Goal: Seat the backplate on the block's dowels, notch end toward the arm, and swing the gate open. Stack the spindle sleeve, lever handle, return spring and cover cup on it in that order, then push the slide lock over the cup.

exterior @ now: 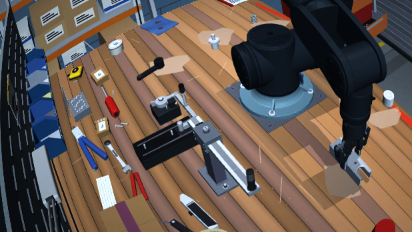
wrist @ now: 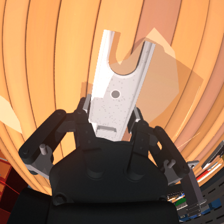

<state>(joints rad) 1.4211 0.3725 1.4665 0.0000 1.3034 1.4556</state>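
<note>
The backplate, a pale grey plate with a U-shaped notch at its far end and a small round hole, is held by my gripper at its plain end, low over a tan patch at the bench's right front. The black block with its dowels lies far to the left at mid-bench. The gate arm runs from a grey post beside it. The lever handle, spindle sleeve, return spring and cover cup lie apart on the bench.
The arm's round base stands between the gripper and the block. Hand tools, small boxes and a screwdriver are scattered along the bench's left side. A red object sits at the near right corner.
</note>
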